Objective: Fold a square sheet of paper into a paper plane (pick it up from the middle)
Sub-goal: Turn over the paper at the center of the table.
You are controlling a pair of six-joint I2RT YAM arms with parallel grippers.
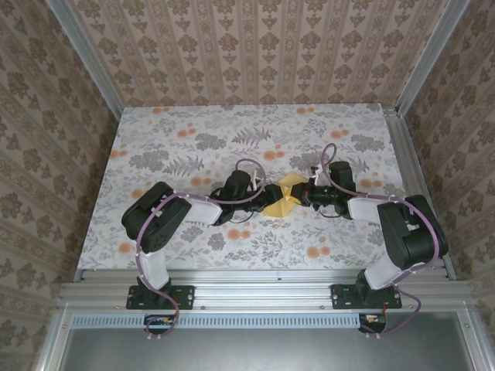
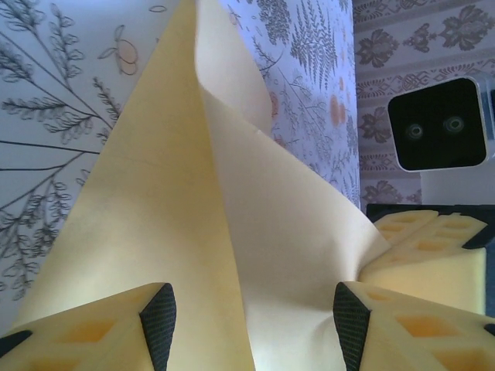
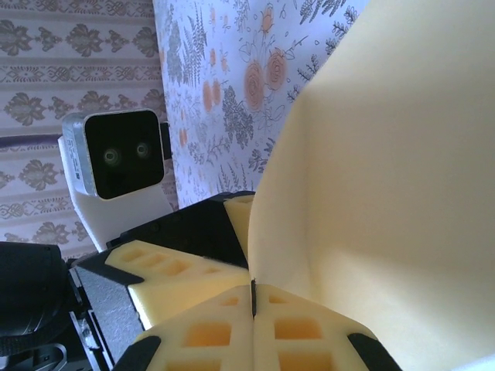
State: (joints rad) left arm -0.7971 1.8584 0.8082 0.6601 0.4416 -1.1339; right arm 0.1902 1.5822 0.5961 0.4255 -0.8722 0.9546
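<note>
Square sheet of paper (image 1: pixel 282 198) — pale yellow, partly folded, at the middle of the table (image 1: pixel 155 224).
Right gripper (image 3: pixel 253 305) — closed on the sheet's right side.
Left gripper (image 2: pixel 251 313): jaws apart, sheet between them, unpinched.

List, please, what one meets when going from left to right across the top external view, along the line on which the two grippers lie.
left arm → left gripper → yellow paper → right gripper → right arm
</note>
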